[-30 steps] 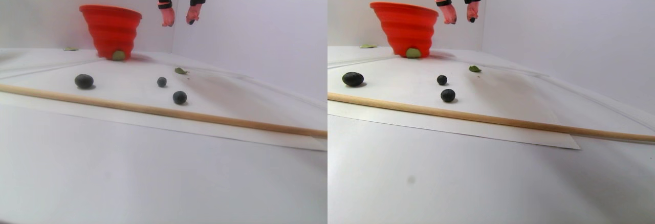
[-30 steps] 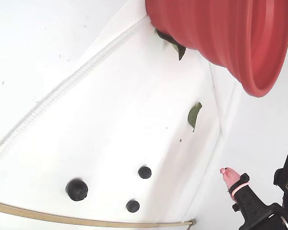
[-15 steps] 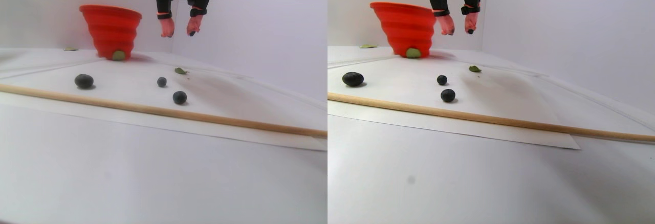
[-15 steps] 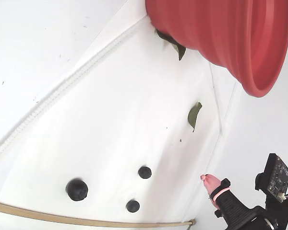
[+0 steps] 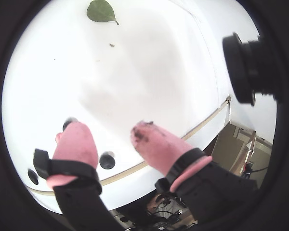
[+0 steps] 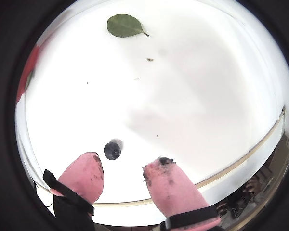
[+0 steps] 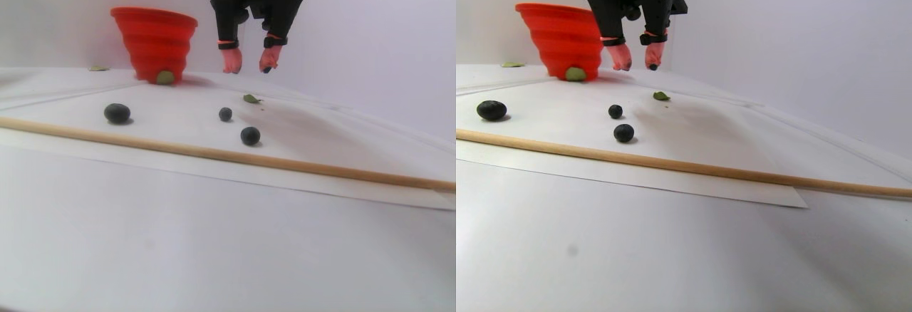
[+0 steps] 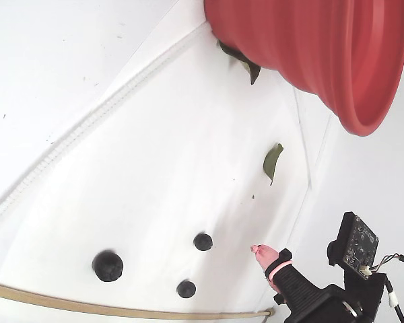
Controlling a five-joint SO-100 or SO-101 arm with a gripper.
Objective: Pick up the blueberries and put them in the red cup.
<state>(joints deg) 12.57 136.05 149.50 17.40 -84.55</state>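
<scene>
Three dark blueberries lie on the white sheet: a large one (image 7: 117, 112), a small one (image 7: 225, 114) and a medium one (image 7: 250, 136). The fixed view shows them too: large (image 8: 108, 266), small (image 8: 203, 241), medium (image 8: 186, 289). The red cup (image 7: 154, 41) stands upright at the back left and fills the top of the fixed view (image 8: 310, 47). My gripper (image 7: 249, 59) hangs open and empty above the sheet, right of the cup. In a wrist view one blueberry (image 5: 107, 160) shows below the gap of the gripper (image 5: 108, 132). In a wrist view a blueberry (image 6: 112, 150) lies just beyond the gripper (image 6: 125, 162).
A wooden rod (image 7: 214, 154) lies across the sheet's near edge. A green leaf (image 7: 250, 99) lies right of the small berry, also seen as the leaf (image 8: 272, 161). Another green leaf (image 7: 164, 77) leans on the cup's base. White walls close the back.
The gripper has come down from above cup-rim height toward the sheet, staying open. The berries, cup and rod have not moved.
</scene>
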